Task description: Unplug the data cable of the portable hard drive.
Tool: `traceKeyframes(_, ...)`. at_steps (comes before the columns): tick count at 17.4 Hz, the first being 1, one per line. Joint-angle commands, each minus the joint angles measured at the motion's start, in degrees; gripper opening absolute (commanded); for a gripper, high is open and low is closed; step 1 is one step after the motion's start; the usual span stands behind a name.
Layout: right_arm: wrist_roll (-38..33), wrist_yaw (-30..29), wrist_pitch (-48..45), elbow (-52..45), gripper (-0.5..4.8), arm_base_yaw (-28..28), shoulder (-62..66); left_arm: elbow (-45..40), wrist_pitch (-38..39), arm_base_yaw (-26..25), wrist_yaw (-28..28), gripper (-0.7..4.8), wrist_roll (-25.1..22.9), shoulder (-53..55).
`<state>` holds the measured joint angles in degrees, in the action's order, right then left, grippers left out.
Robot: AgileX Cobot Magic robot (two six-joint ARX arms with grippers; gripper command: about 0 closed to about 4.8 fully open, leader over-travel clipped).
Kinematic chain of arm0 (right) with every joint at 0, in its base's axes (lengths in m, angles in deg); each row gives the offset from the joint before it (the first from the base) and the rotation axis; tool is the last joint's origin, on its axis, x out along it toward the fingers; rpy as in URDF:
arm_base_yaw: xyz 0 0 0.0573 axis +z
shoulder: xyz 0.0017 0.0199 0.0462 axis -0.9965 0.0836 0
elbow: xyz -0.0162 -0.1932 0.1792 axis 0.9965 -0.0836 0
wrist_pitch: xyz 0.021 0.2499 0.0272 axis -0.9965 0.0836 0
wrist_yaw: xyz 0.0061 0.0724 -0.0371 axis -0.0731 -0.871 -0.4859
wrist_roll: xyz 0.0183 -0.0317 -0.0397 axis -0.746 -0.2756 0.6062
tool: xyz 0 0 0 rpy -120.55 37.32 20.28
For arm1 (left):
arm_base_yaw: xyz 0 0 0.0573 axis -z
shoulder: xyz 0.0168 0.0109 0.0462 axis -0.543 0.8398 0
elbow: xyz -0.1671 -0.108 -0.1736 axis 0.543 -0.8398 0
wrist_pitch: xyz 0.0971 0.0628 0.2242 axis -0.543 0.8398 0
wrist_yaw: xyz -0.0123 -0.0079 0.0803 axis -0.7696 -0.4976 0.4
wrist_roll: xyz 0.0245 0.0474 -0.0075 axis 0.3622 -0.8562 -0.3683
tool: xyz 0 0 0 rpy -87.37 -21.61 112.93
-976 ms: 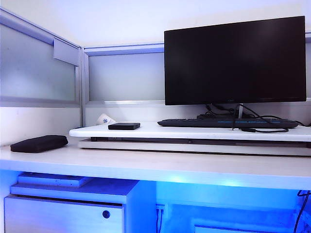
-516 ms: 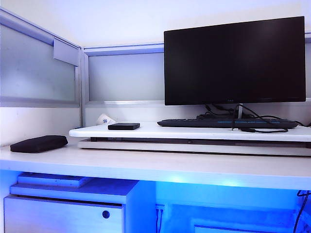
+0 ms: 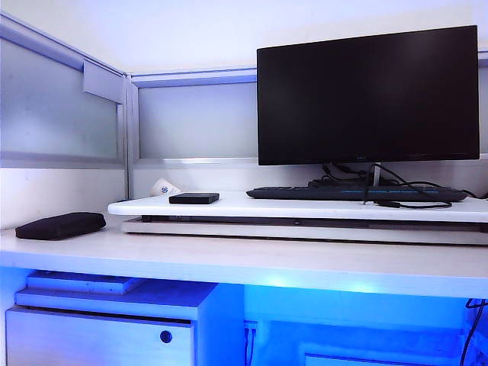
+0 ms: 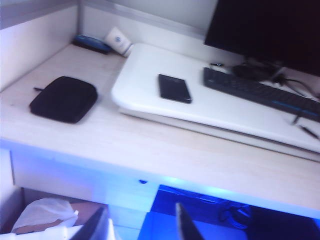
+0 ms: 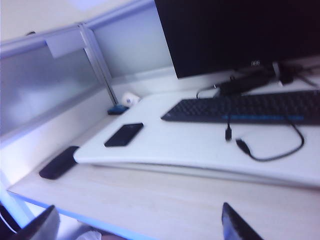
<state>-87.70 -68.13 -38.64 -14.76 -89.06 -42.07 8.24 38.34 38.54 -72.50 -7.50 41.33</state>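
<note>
portable hard drive [image 5: 124, 134]: thin flat dark slab, smooth top, lying flat on the white raised board [image 5: 190, 145], nothing plugged into it.
drive's long axis: runs from the counter [image 5: 165, 205] edge toward the back partition.
data cable [image 5: 272, 147]: thin black cord, looped on the board in front of the keyboard [image 5: 245, 107], well apart from the drive, both plugs free.
left gripper [image 4: 142, 225]: in front of the counter edge, fingers [image 4: 186, 225] partly apart, holding nothing.
right gripper [image 5: 140, 222]: near the counter's front edge, fingers [image 5: 235, 225] wide apart, holding nothing.

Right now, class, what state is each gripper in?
Left gripper: jaws apart, holding nothing, in front of the desk edge.
Right gripper: wide open, empty, also short of the desk.
</note>
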Motion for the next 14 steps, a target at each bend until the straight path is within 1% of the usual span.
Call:
traceKeyframes(1,-0.63,0.55,-2.99,-5.27,4.15,-0.02,0.09,-4.55,-5.29,0.0,1.09,1.78,0.09,0.02)
traceKeyframes(2,-1.16,1.42,-3.96,-7.76,3.59,0.0,0.09,-6.36,-6.14,0.0,1.53,1.78,-0.07,0.02)
traceKeyframes(3,-1.14,1.6,-5.51,-9.73,3.2,0.0,0.09,-7.78,-6.95,0.0,2.1,1.78,-0.44,0.0)
traceKeyframes(4,-1.11,1.64,-7.76,-11.89,3.13,0.0,0.09,-9.2,-7.5,0.0,2.62,1.78,-0.63,0.0)
traceKeyframes(5,-1.11,1.66,-9.42,-13.79,3.13,0.0,0.09,-10.45,-7.78,0.0,2.82,1.78,-1.9,0.0)
traceKeyframes(6,-1.09,2.21,-9.42,-14.91,3.08,0.0,0.07,-11.47,-7.82,0.0,3.13,1.77,-2.75,0.0)
traceKeyframes(7,-1.05,2.73,-9.44,-16.02,2.68,0.0,0.04,-12.13,-7.8,0.0,4.24,1.77,-3.52,0.0)
traceKeyframes(8,-1.03,2.86,-9.44,-16.96,2.2,-0.02,0.04,-12.74,-7.78,0.0,5.95,1.62,-3.61,0.0)
traceKeyframes(9,-0.2,2.86,-9.27,-17.75,1.6,0.0,0.04,-13.38,-7.72,0.0,7.82,1.06,-4.04,0.0)
traceKeyframes(10,0.07,2.84,-8.85,-18.78,0.71,0.0,0.02,-14.32,-7.72,-0.02,7.93,0.38,-6.19,0.0)
traceKeyframes(11,0.07,2.86,-8.55,-19.37,0.29,0.0,0.02,-14.88,-7.87,0.0,7.54,-0.08,-7.48,0.09)
traceKeyframes(12,0.37,2.84,-8.28,-19.71,-0.02,0.0,0.02,-14.93,-8.09,0.0,7.41,-0.06,-8.11,0.13)
traceKeyframes(13,1.77,2.99,-6.75,-19.76,-0.06,-0.02,0.02,-14.93,-8.07,0.0,7.43,-0.06,-8.31,0.13)
traceKeyframes(14,6.1,4.68,-5.27,-19.76,-0.06,0.0,0.04,-14.93,-7.93,0.0,7.61,-0.06,-9.6,0.31)
